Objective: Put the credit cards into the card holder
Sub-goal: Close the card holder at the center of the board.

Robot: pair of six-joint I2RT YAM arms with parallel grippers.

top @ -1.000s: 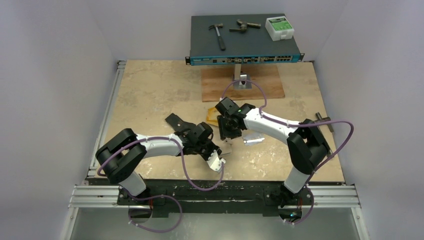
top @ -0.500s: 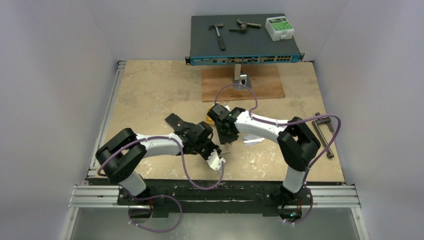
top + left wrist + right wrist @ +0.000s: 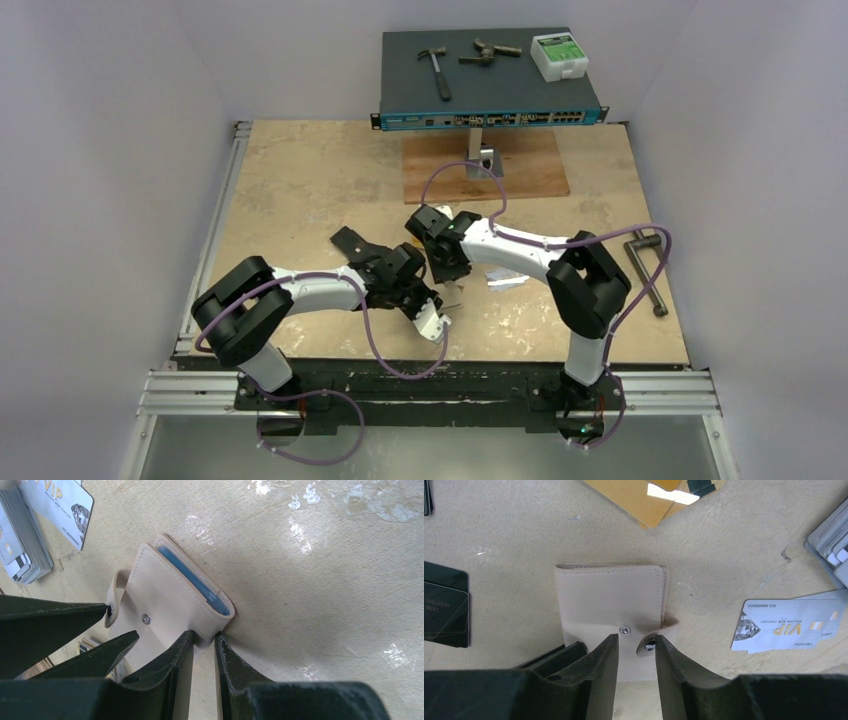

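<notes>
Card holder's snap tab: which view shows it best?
Right wrist: the snap tab on the card holder faces the camera, sharp. Left wrist shows it slanted. Top external: too small to tell.

The grey cards (image 3: 831, 535) run off-frame (perhaps several in the stack).

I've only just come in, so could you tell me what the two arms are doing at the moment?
Both arms are working on the tan card holder. The left gripper pinches its edge. The right gripper hovers open-jawed at the unsnapped snap tab. The holder is folded, and a silver card and orange-gold cards lie loose beside it.
</notes>
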